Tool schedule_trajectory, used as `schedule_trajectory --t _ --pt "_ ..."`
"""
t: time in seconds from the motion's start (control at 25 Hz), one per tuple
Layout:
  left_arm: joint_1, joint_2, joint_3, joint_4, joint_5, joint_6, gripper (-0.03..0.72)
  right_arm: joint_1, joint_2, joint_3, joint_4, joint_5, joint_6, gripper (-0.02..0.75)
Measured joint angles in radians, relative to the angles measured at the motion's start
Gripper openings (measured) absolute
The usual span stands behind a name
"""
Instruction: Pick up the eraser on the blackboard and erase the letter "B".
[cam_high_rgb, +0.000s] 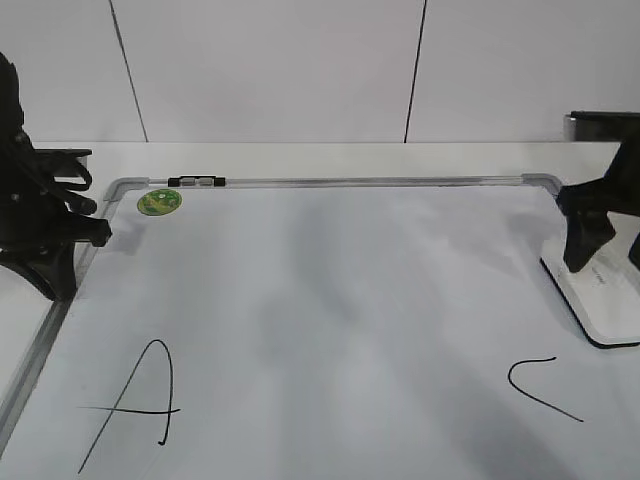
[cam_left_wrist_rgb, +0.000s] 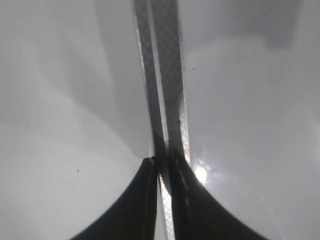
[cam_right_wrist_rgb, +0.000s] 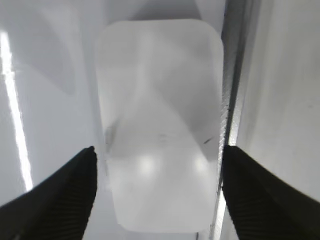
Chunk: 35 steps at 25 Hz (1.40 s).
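Straddling the white rounded-rectangular plastic eraser with spread fingers, the right gripper moves away after letting go; eraser rests at the grey-framed whiteboard's right edge. Left gripper fingers are closed, idle.

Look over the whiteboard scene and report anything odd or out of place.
Between the "A" and "C", no "B" shows on the blackboard, yet the eraser lies at its right edge, right gripper open.

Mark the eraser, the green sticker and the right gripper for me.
eraser (cam_right_wrist_rgb: 159, 125): right wrist view, middle of its white top.
green sticker (cam_high_rgb: 159, 202): exterior view, its centre.
right gripper (cam_right_wrist_rgb: 159, 187): right wrist view, midway between the open fingertips, either side of the eraser.
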Motion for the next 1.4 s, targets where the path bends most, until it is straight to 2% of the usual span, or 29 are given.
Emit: schedule_trajectory --t 0.12,0.36,0.48,0.72,0.92,1.12,1.4 --pt "0.000 0.000 0.000 0.000 0.000 0.000 0.044 0.000 0.000 -0.084 0.005 0.073 0.000 0.593" --pt "0.000 0.000 0.000 0.000 0.000 0.007 0.050 0.000 -0.009 -0.201 0.078 0.090 0.006 0.593" --pt "0.000 0.000 0.000 0.000 0.002 0.009 0.082 0.000 -0.022 -0.201 0.096 0.094 0.006 0.593" --pt "-0.009 0.000 -0.028 0.000 0.030 0.018 0.218 0.000 -0.047 -0.201 0.098 0.096 0.006 0.592" --pt "-0.009 -0.038 -0.081 -0.002 0.044 0.021 0.236 0.000 -0.083 -0.201 0.104 0.098 0.008 0.592" --pt "-0.009 -0.123 -0.110 0.004 0.144 0.021 0.237 0.000 -0.157 -0.194 0.114 0.099 0.008 0.592" --pt "-0.009 -0.290 -0.108 -0.009 0.183 0.000 0.238 0.000 -0.370 -0.032 0.126 0.100 0.008 0.592"
